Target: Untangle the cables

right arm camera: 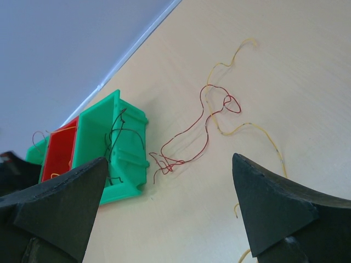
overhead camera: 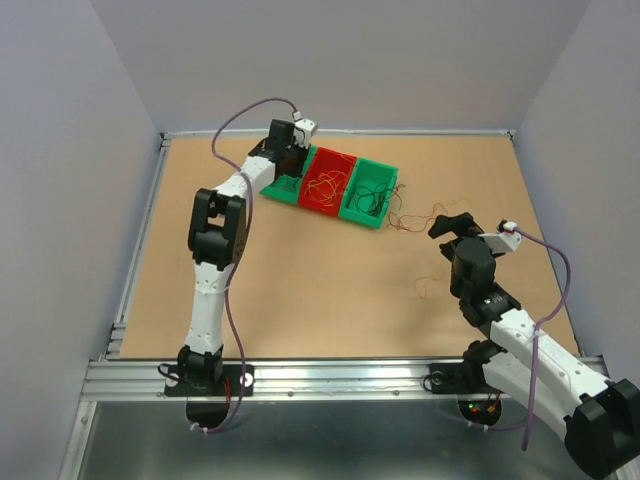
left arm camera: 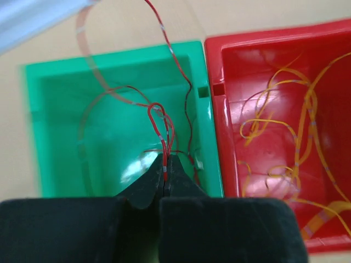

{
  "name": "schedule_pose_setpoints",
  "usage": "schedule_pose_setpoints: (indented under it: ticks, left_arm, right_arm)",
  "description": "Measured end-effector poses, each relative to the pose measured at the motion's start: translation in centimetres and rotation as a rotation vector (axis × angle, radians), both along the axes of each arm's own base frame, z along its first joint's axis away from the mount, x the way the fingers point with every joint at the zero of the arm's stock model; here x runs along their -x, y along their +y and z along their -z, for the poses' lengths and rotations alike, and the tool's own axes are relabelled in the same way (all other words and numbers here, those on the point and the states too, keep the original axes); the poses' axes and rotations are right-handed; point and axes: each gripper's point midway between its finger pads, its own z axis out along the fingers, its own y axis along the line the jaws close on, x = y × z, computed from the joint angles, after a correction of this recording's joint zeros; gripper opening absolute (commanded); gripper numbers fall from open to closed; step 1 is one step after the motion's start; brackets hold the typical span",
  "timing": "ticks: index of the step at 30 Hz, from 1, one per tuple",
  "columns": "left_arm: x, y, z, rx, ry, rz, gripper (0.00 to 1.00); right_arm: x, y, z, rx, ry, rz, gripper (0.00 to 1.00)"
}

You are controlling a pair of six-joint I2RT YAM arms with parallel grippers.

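Observation:
My left gripper (left arm camera: pixel 165 164) hangs over the left green bin (left arm camera: pixel 55 137), shut on a thin red cable (left arm camera: pixel 159 118) that loops up from its tips and trails out past the bin's far rim. From above, this gripper (overhead camera: pixel 290 165) sits at the far left end of the bin row. Loose dark red cables (right arm camera: pixel 192 126) and a yellow cable (right arm camera: pixel 247 127) lie tangled on the table right of the bins. My right gripper (right arm camera: pixel 170 159) hovers above them, open wide and holding nothing. In the top view it (overhead camera: pixel 450 225) is just right of these strands (overhead camera: pixel 415 220).
The red middle bin (left arm camera: pixel 258 55) holds several yellow cables (left arm camera: pixel 304 120). The right green bin (right arm camera: pixel 93 137) holds black cables (right arm camera: pixel 115 134). Another thin strand (overhead camera: pixel 425 280) lies on the table near the right arm. Grey walls enclose the table.

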Motion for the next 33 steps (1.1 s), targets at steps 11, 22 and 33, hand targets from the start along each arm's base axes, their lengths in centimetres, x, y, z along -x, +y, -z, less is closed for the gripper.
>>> schedule_pose_setpoints:
  ticks: [11,22,33]
  left_arm:
    - [0.8,-0.8,7.3,-0.022,0.203,0.076,0.3]
    - [6.7,1.7,3.3,-0.093,0.194,0.061,0.74]
    - [8.5,3.1,-3.8,-0.078,0.002,0.037,0.8]
  right_arm:
    - [-0.5,0.9,0.7,0.014,0.022,-0.044,1.0]
    - [-1.1,1.5,2.1,0.047,0.076,-0.069,1.0]
    - [-2.0,1.7,3.6,0.079,0.138,-0.065,1.0]
